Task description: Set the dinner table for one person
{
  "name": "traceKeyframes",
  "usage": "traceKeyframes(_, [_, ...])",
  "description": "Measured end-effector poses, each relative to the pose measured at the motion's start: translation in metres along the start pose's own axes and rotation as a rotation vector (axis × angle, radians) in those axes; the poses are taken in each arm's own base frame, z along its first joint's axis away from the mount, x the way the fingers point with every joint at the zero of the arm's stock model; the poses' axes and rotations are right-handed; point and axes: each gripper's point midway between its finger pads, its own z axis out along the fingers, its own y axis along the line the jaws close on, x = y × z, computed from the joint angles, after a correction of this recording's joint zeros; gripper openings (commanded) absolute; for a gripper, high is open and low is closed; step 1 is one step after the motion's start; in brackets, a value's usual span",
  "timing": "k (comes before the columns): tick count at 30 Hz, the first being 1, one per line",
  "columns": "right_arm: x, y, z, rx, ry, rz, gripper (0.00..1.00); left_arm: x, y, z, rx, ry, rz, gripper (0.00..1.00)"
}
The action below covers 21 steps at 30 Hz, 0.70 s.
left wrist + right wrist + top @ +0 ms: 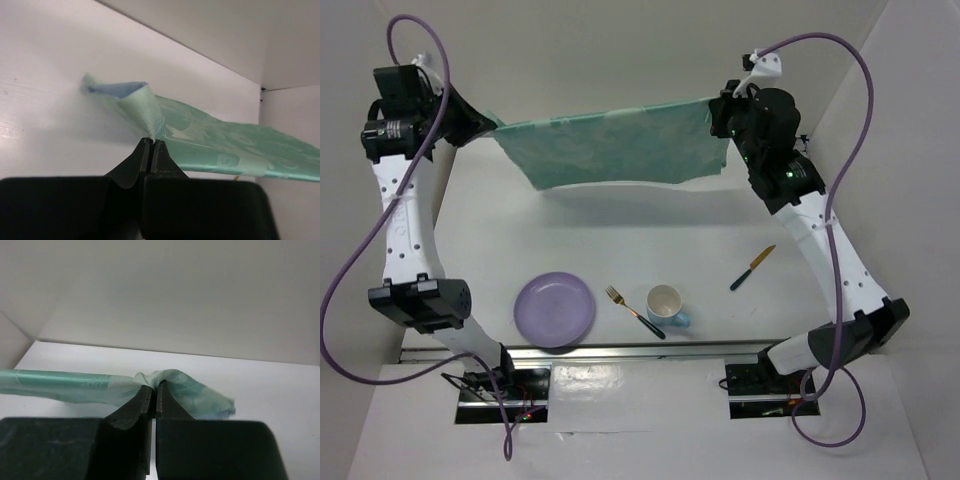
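Top external view: white bench (620,230), enclosed by white walls (620,50), lies below left pincer (492,127) and right pincer (715,108) (each clamped on a teal mat (615,148) corner).

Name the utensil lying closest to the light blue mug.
The gold-tined, dark-handled fork, right beside the mug; the orange-bladed knife lies apart, further right.

The surface (700,250) is just a big plain white rectangle, lying flat and level, with a metal rail (620,351) running along its near edge.
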Motion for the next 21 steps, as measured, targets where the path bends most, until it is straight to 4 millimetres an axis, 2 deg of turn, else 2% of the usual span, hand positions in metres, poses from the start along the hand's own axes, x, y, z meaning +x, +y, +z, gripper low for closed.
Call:
traceKeyframes(5, [-0.026, -0.001, -0.026, -0.011, -0.041, 0.001, 0.0, -0.014, -0.028, -0.042, 0.114, -0.054, 0.029, 0.0])
traceKeyframes(8, [-0.041, 0.0, -0.033, -0.017, -0.071, 0.004, 0.0, -0.02, -0.038, -0.051, 0.161, -0.068, 0.042, 0.0])
traceKeyframes(10, [-0.047, 0.0, -0.034, -0.017, -0.081, 0.0, 0.0, -0.02, -0.04, -0.05, 0.179, -0.057, 0.042, 0.0])
traceKeyframes(14, [-0.052, 0.0, -0.023, -0.013, -0.09, -0.027, 0.0, -0.017, -0.035, -0.031, 0.191, -0.014, 0.03, 0.0])
traceKeyframes(16, [-0.049, -0.001, -0.008, -0.012, -0.077, -0.043, 0.0, -0.015, -0.029, -0.015, 0.189, 0.011, 0.019, 0.0])
traceKeyframes(18, [-0.04, -0.007, 0.014, -0.01, -0.058, -0.057, 0.0, -0.013, -0.024, 0.004, 0.187, 0.037, 0.01, 0.0])
traceKeyframes(21, [-0.015, -0.023, 0.053, 0.003, -0.005, -0.073, 0.0, -0.013, -0.022, 0.032, 0.194, 0.06, 0.007, 0.0])
